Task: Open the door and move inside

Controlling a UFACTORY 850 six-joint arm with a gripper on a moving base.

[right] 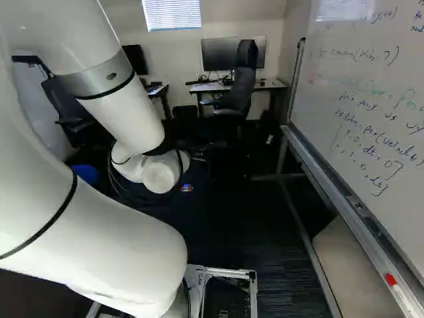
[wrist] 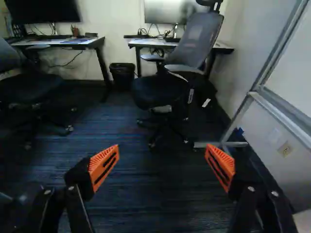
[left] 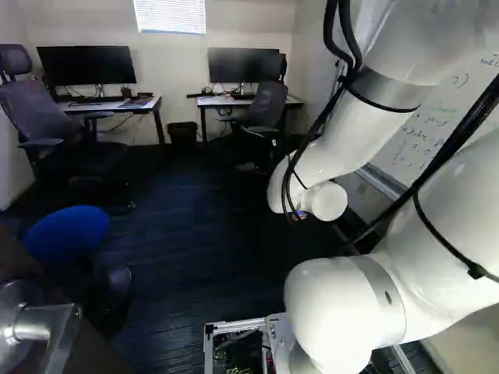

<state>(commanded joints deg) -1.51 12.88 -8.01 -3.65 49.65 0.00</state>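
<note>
At the lower left of the left base view, the dark brown door (left: 22,253) stands close beside the base, with its silver handle (left: 35,327) at the view's edge. The room lies open past the door. Only a small coloured bit of my gripper (right: 187,188) seems to show below the white wrist in the right base view; its fingertips are hidden there. In the wrist view the gripper (wrist: 162,158) is open, its orange pads wide apart, with only dark floor seen between them. Neither door nor handle shows in that view.
A blue chair (left: 66,234) stands just past the door. Office chairs (wrist: 170,73) and desks (wrist: 63,42) line the far side, with a bin (wrist: 122,73) between desks. A whiteboard (right: 371,112) on a metal frame runs along the right, its foot (wrist: 228,144) reaching over the floor.
</note>
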